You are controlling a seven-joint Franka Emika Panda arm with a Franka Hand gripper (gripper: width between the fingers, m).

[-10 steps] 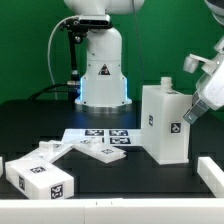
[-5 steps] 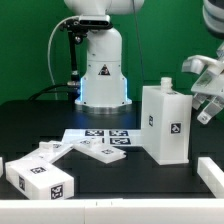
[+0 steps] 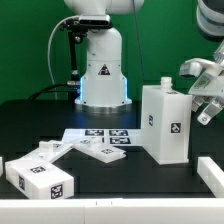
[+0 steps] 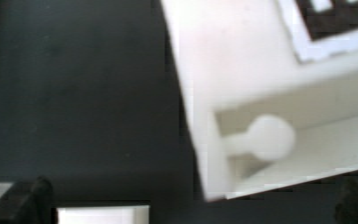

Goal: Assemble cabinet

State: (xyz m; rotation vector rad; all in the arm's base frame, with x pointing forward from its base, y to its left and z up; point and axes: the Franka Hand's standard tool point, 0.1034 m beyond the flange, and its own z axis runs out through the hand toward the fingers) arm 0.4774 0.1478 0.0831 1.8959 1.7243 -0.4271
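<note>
On the black desk point(image 3: 40, 118) the white cabinet box point(image 3: 165, 125) is standing upright toward the exterior view's right, likely stiff, light and slick, best pinched across a thin wall, while the empty hand point(image 3: 206, 104) is hovering open near it at the right edge.

I can read no words or numbers anywhere. My base point(image 3: 103, 85) carries a small triangle sign point(image 3: 101, 70), probably a warning mark. Black-and-white square tags point(image 3: 172, 128) sit on the upright cabinet box point(image 3: 160, 108), the marker board point(image 3: 98, 136) and the loose cabinet piece point(image 3: 35, 175) at the surface's point(image 3: 40, 120) near edge.
</note>
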